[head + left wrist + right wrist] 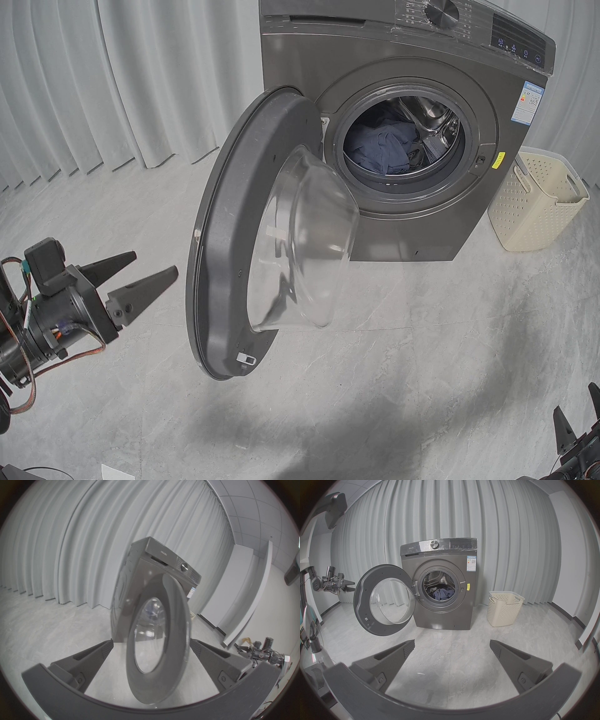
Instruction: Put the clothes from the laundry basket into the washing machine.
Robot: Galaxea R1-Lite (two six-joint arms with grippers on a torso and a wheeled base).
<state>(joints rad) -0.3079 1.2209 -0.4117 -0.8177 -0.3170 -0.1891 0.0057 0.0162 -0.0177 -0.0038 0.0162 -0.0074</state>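
The grey washing machine (400, 125) stands with its round door (250, 237) swung wide open toward me. Dark blue clothes (381, 147) lie inside the drum. A cream laundry basket (537, 200) sits on the floor to the machine's right; no clothes show above its rim. My left gripper (155, 262) is open and empty, just left of the door's outer edge and pointing at it. The left wrist view has the door (159, 636) at a slant between the open fingers (93, 655). My right gripper (451, 642) hangs open and empty, well back from the machine (440, 583) and basket (504, 608).
Pale curtains (125, 81) hang behind and to the left of the machine. Bare grey floor (406, 375) stretches between me and the machine. A white partition (250, 598) stands off to the right side of the room.
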